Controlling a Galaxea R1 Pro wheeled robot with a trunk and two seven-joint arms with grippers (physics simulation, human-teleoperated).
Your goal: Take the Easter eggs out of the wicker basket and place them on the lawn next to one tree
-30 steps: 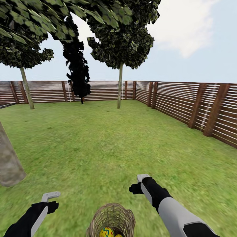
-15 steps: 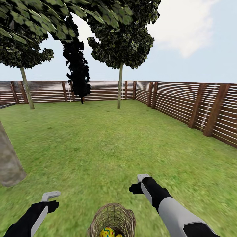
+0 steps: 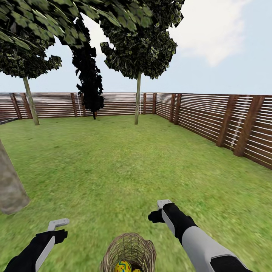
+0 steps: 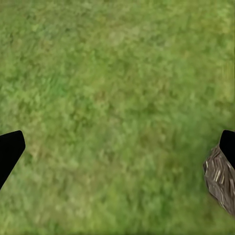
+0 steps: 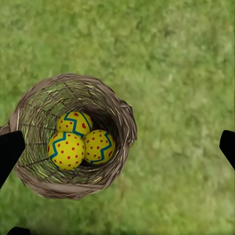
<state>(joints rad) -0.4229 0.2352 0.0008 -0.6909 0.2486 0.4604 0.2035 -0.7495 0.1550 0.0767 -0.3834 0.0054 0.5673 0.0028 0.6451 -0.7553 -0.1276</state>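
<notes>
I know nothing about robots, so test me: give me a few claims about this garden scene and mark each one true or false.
1. All three Easter eggs lie inside the wicker basket. True.
2. The right gripper is shut on an egg. False: its fingers stand wide apart, holding nothing.
3. The basket stands on the lawn. True.
4. The left gripper is holding the basket. False: it is open over bare grass, with the basket just at the edge of its view.
5. A wooden fence bounds the garden. True.
6. An egg already lies beside the thick tree trunk. False: only grass shows around it.
</notes>
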